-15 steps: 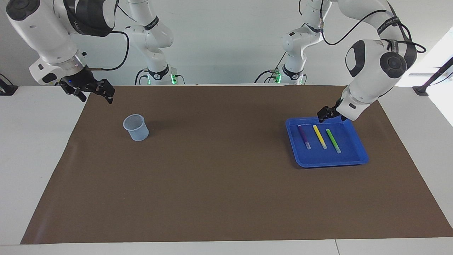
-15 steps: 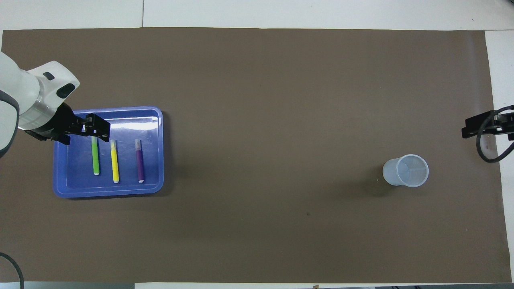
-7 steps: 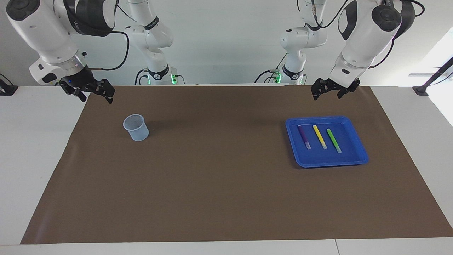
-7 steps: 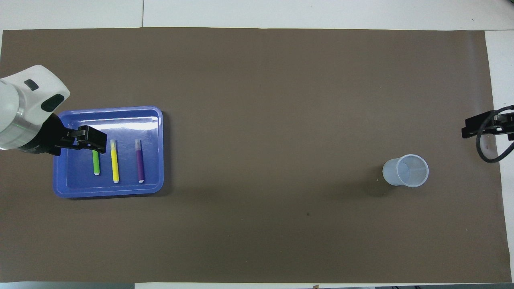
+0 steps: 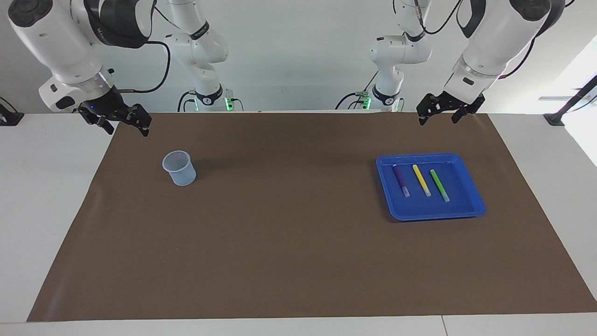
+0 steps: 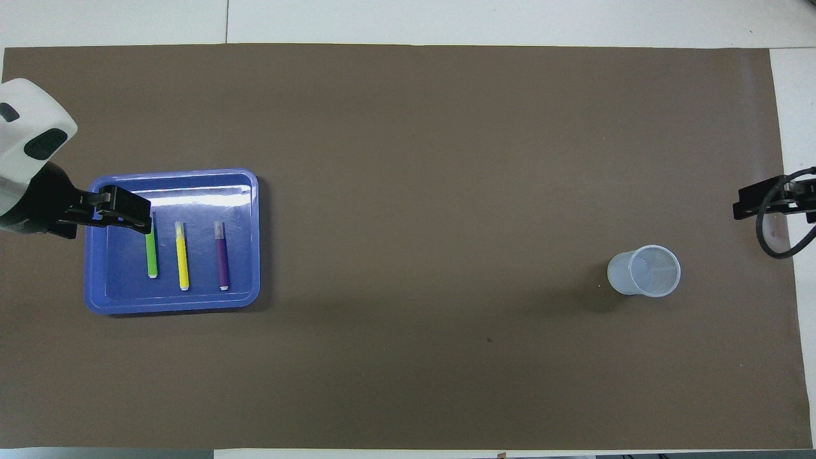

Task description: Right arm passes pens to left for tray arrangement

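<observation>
Three pens lie side by side in the blue tray (image 5: 433,215) toward the left arm's end of the table: purple (image 5: 400,180), yellow (image 5: 421,180) and green (image 5: 439,185). Seen from above, the tray (image 6: 172,305) holds the green pen (image 6: 152,255), yellow pen (image 6: 182,256) and purple pen (image 6: 222,256). My left gripper (image 5: 438,116) hangs open and empty, well above the tray; from above the left gripper (image 6: 127,213) covers the green pen's tip. My right gripper (image 5: 127,128) waits open and empty over the mat's edge at the right arm's end, and shows as (image 6: 762,203) from above.
A small translucent bluish cup (image 5: 179,168) stands upright on the brown mat (image 5: 289,224) toward the right arm's end, seen from above as the cup (image 6: 644,271). White table surface borders the mat.
My left gripper has risen from well above the tray's rim to high over it and drawn back toward its base. The pens, the cup and the right arm have not moved.
</observation>
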### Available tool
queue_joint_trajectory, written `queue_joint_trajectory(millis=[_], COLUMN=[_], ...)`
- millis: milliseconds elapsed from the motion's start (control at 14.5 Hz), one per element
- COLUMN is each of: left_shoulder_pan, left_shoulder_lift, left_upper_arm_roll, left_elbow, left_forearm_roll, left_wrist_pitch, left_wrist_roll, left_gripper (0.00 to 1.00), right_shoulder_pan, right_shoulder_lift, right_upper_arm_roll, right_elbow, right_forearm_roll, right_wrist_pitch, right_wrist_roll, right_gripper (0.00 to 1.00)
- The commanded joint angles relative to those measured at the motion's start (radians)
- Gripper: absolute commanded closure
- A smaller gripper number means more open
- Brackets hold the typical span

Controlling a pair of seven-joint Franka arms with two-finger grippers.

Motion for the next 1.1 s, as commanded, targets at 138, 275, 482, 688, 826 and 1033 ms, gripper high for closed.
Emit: queue_joint_trajectory(millis=[138, 275, 482, 688, 826, 1033], left_shoulder_pan=[-0.071, -0.072, -0.085, -0.077, -0.069, -0.063], left_shoulder_lift=[0.014, 0.025, 0.01, -0.004, -0.007, -0.009], left_upper_arm_roll=[0.039, 0.042, 0.042, 0.042, 0.042, 0.039], left_elbow=[0.041, 0.083, 0.053, 0.024, 0.016, 0.02], left_forearm_roll=[-0.018, -0.014, -0.008, -0.009, -0.012, -0.015], left_wrist_pitch=[-0.027, -0.07, -0.055, -0.045, -0.028, -0.029], left_wrist_roll=[-0.015, -0.015, -0.001, 0.001, -0.003, -0.004], left_gripper=[0.0, 0.0, 0.0, 0.0, 0.0, 0.0], right_shoulder_pan=[-0.01, -0.01, -0.01, -0.01, -0.01, -0.01], right_shoulder_lift=[-0.011, -0.011, -0.011, -0.011, -0.011, -0.011], right_upper_arm_roll=[0.007, 0.007, 0.007, 0.007, 0.007, 0.007], right_elbow=[-0.004, -0.004, -0.004, -0.004, -0.004, -0.004], right_forearm_roll=[0.001, 0.001, 0.001, 0.001, 0.001, 0.001], right_wrist_pitch=[-0.014, -0.014, -0.014, -0.014, -0.014, -0.014], right_wrist_roll=[-0.014, -0.014, -0.014, -0.014, -0.014, -0.014], right_gripper=[0.0, 0.0, 0.0, 0.0, 0.0, 0.0])
